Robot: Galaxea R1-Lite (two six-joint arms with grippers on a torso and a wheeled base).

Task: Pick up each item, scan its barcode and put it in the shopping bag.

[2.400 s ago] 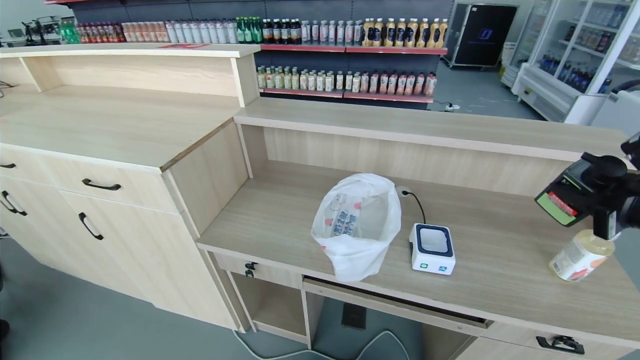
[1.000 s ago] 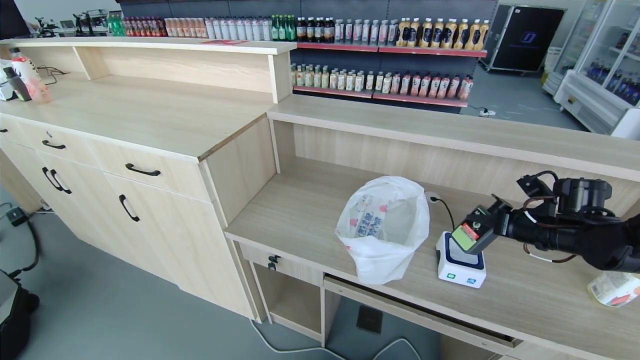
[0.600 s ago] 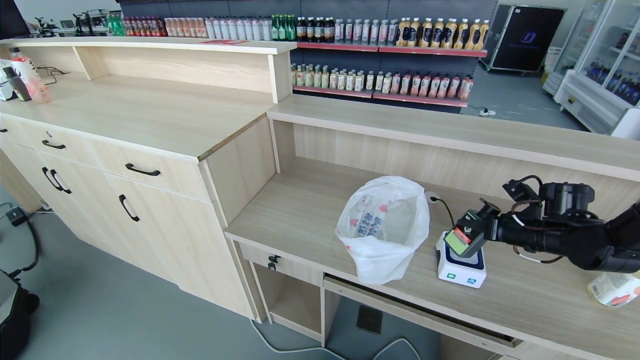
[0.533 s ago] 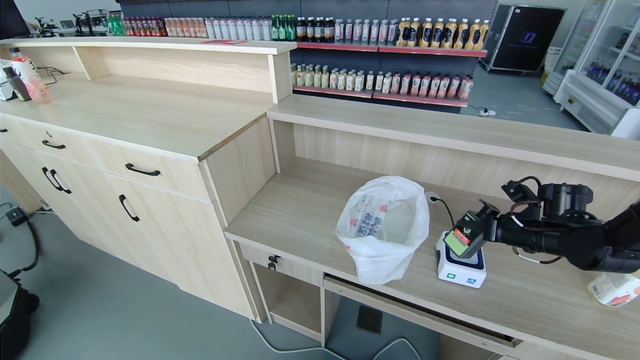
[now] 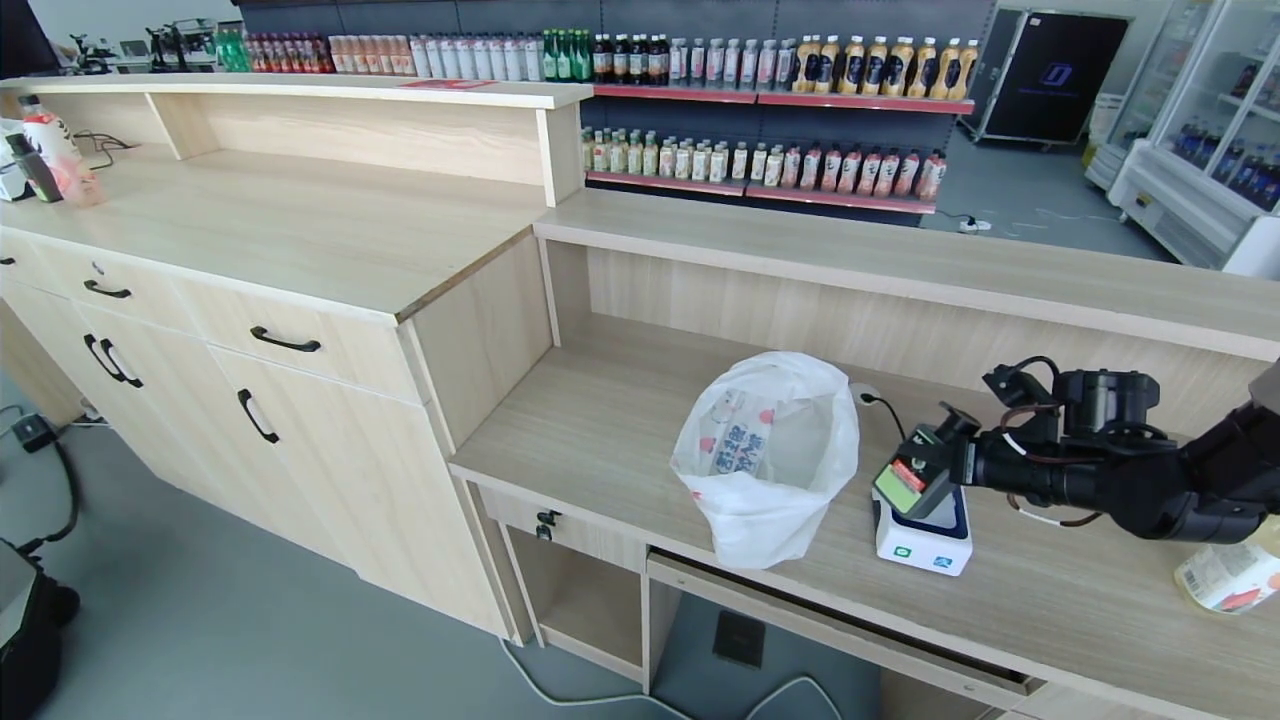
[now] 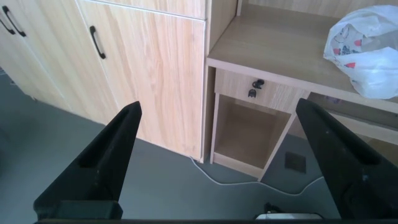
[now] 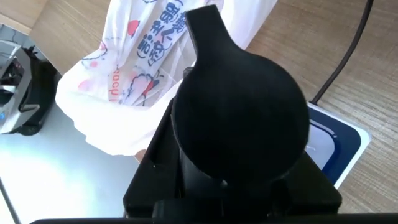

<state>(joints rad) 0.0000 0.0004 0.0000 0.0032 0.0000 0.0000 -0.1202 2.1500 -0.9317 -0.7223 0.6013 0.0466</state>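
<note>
Left gripper (image 6: 217,106) hangs spread, empty; shopping bag (image 5: 765,455) stands open; right gripper (image 5: 938,465) clamps small box (image 5: 903,486) just over scanner (image 5: 925,535) beside the bag, seemingly the scanning step; next calls for carrying box left over bag mouth, then releasing.

1. A shop: shelves (image 5: 760,100) along the back hold rows of bottles (image 5: 700,160).
2. Glass-door fridges (image 5: 1190,150) stand at the right.
3. A wooden checkout counter (image 5: 600,430) carries a scanner (image 5: 925,540) and a bag (image 5: 770,480).
</note>
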